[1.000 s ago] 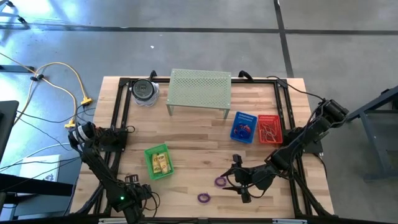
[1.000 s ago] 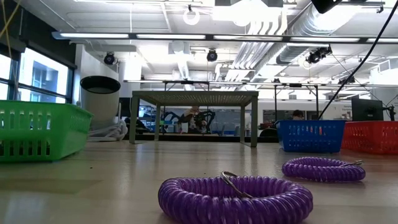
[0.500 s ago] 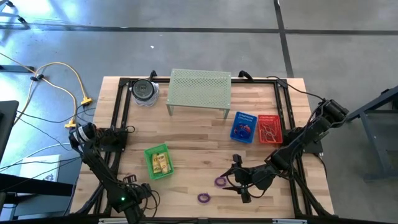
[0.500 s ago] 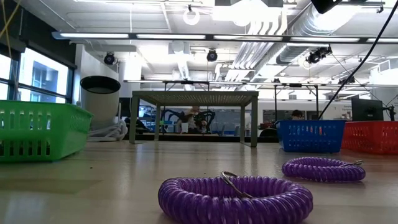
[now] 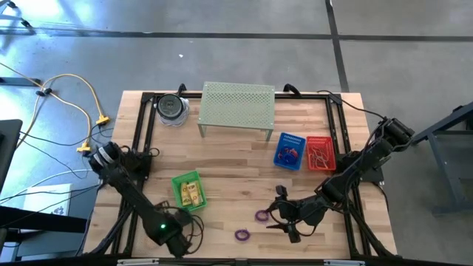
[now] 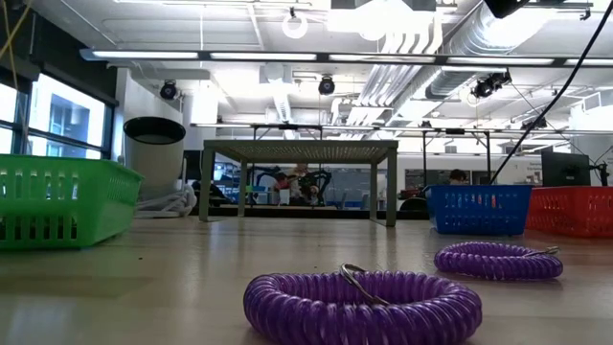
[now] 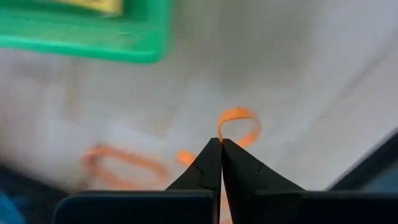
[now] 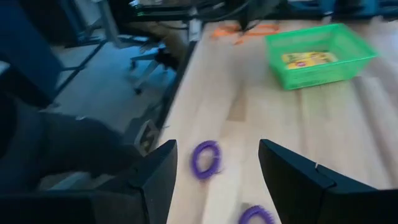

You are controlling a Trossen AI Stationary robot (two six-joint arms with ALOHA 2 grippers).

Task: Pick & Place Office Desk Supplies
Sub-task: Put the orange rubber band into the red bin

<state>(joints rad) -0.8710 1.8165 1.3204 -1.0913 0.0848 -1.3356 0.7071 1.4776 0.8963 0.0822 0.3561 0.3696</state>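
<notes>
My left gripper [image 5: 176, 238] points down near the table's front left edge, shut on a thin orange loop [image 7: 237, 123]. More orange loops [image 7: 118, 165] lie blurred on the table under it. The green basket [image 5: 188, 192] beside it holds yellow packets [image 5: 191, 194]. Two purple coiled loops [image 5: 261, 215] [image 5: 242, 235] lie flat on the table; in the low view they show as a near loop [image 6: 362, 307] and a farther loop [image 6: 498, 261]. My right gripper [image 5: 273, 219] hangs open just right of the farther one, touching nothing. My left gripper pinches the orange loop's band [image 7: 219, 135] between its two fingertips [image 7: 211, 163], coming from above and pointing down. The rest of the loop curls out past the tips and looks clear of the table; it is thin and slack.
A pale-green perforated shelf [image 5: 236, 107] stands at the far middle, with a dark round container [image 5: 171, 108] to its left. A blue basket [image 5: 290, 150] and a red basket [image 5: 319, 153] with loops sit at the right. Bare wood lies mid-table.
My left arm has swung toward the table's right edge and risen; its gripper now sits a little farther right along the near edge. The right arm and both purple loops have kept still.
</notes>
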